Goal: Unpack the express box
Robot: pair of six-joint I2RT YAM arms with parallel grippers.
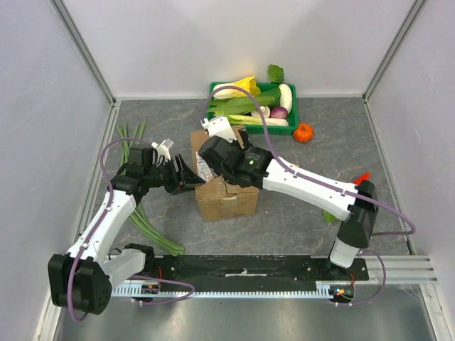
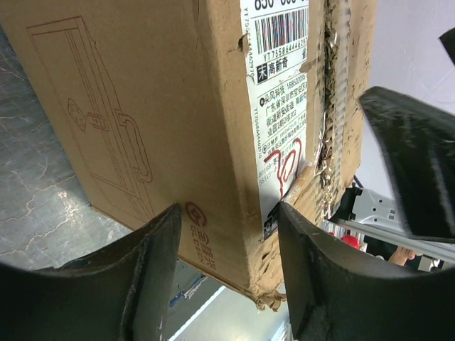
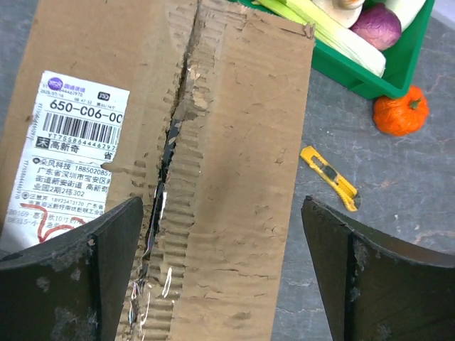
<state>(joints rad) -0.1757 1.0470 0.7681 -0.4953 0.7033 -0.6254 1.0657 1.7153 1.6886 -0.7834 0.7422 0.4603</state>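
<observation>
At the centre of the grey stone-patterned counter [image 1: 320, 156], the brown corrugated cardboard express box [image 1: 227, 200] stands just below the green plastic tray [image 1: 293, 114] of vegetables. The right arm hides most of its top. The right end effector [image 3: 220, 206] hangs spread wide above the torn top seam, and one finger covers the lower part of the white shipping label [image 3: 75, 149]. The left end effector [image 2: 229, 209] is parted around a labelled box edge; whether it touches cannot be made out.

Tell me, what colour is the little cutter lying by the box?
The cutter is yellow; the right wrist view shows it best.
</observation>
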